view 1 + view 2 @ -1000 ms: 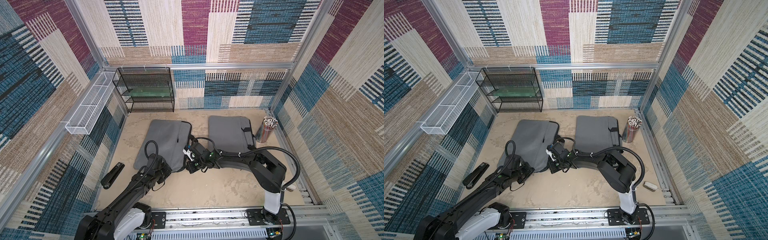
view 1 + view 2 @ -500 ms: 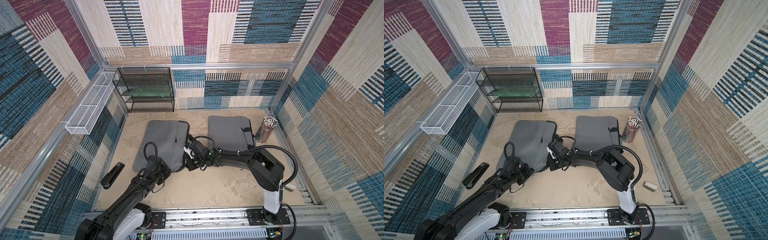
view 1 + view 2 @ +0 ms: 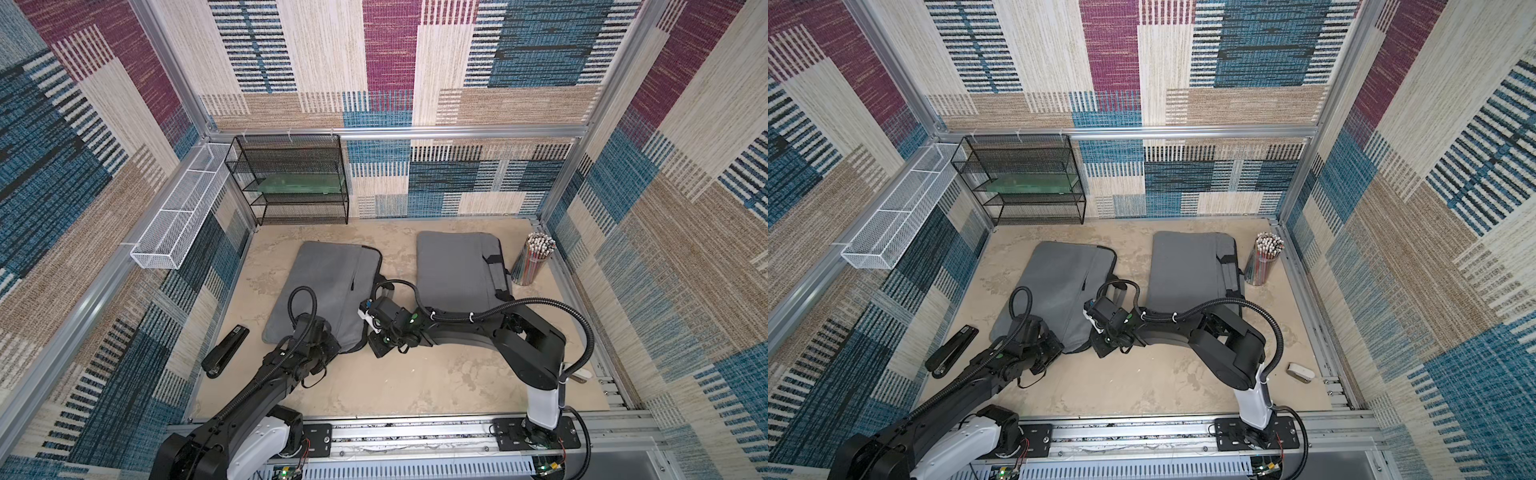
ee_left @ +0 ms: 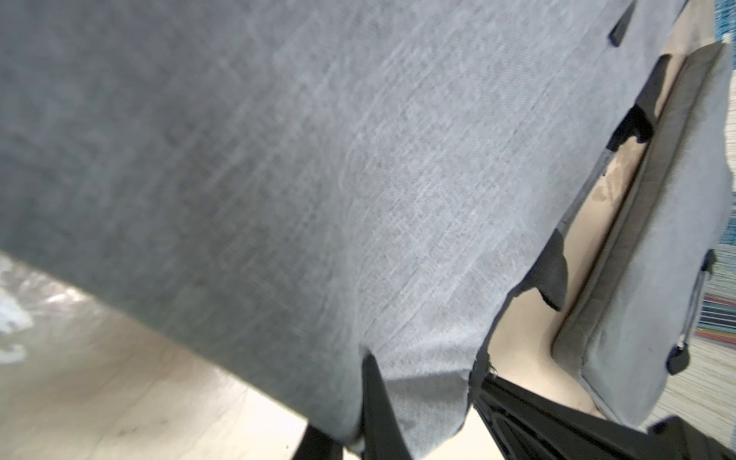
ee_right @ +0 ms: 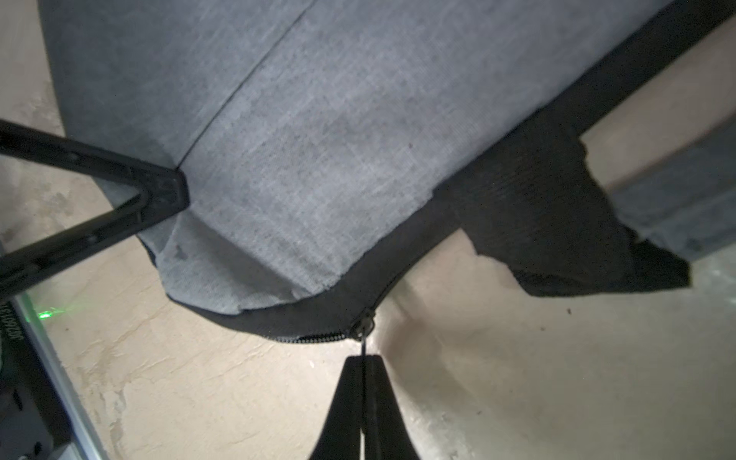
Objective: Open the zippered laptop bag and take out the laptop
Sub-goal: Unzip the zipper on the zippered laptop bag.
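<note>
So there's a stapler point(image 3: 224, 351) on the far left of the desk point(image 3: 415, 386), then the left tool point(image 5: 175, 187) pinched tight on the near-corner fabric of the grey laptop bag point(image 3: 328, 282), which lies flat left of center. The right tool point(image 5: 363, 360) is squeezed closed on the zipper pull point(image 5: 365, 324) at that bag's near right corner, with a second grey bag point(image 3: 457, 266) and a pencil cup point(image 3: 534, 259) further right.

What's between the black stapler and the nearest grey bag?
Only bare tan tabletop separates the black stapler from the grey fabric laptop bag, in both top views.
</note>
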### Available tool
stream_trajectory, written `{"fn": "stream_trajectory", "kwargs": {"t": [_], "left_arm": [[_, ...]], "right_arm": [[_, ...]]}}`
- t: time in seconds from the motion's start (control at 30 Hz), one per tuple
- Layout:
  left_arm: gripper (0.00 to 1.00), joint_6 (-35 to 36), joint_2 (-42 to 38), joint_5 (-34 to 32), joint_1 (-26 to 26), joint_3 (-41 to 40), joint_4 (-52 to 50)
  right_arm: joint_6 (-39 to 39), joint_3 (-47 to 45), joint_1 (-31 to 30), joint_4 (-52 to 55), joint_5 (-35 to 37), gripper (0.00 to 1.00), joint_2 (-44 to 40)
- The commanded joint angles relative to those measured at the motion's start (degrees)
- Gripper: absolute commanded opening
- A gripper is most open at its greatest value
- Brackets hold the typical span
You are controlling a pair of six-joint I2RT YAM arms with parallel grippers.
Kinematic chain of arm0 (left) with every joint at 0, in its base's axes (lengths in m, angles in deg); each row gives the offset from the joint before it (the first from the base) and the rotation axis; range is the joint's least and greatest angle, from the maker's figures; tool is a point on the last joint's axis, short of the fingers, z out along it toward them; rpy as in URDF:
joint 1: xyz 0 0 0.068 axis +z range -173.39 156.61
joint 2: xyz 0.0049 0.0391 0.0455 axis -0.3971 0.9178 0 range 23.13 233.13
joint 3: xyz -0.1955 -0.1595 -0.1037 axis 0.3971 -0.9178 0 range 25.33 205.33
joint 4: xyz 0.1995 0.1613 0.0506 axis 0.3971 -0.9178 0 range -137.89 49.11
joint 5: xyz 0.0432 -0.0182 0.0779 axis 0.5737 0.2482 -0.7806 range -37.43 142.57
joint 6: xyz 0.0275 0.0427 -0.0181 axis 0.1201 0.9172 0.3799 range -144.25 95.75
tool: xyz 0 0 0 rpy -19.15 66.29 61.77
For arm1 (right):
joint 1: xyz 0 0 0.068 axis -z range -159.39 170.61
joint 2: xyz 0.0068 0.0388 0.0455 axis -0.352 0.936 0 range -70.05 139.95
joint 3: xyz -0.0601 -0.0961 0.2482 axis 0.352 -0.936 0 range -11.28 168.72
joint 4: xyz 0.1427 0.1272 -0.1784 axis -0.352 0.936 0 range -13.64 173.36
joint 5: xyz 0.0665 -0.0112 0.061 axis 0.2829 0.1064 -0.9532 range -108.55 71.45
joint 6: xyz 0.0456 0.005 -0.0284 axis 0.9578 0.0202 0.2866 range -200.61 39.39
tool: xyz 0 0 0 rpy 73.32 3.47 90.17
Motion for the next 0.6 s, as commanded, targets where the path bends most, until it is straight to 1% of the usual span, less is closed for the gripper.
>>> {"fn": "stream_trajectory", "kwargs": {"t": [0.0, 0.07, 0.1, 0.13, 0.47, 0.57], "left_arm": [[0.00, 2.8, 0.4, -8.3, 0.6, 0.8, -3.1], [0.00, 3.1, 0.3, -8.3, 0.8, 0.9, -3.1], [0.00, 3.3, 0.4, -8.5, 0.8, 0.9, -3.2], [0.00, 3.4, 0.3, -8.4, 0.9, 0.9, -3.4], [0.00, 4.0, -1.3, -8.4, 1.5, -0.4, -4.9], [0.00, 4.7, -2.1, -8.6, 1.7, -0.5, -5.8]], "right_arm": [[-1.8, 0.4, -0.8, 10.4, 8.4, 0.00, 0.2], [-1.4, 1.5, -0.8, 12.2, 12.2, 0.00, 1.2], [-0.9, 2.1, -2.4, 13.2, 13.8, 0.00, 1.8], [-0.1, 2.8, -2.4, 14.1, 15.4, 0.00, 2.4], [5.2, 7.5, -1.7, 17.8, 24.9, 0.00, 4.7], [5.4, 7.9, -1.5, 18.2, 26.2, 0.00, 5.0]]}}
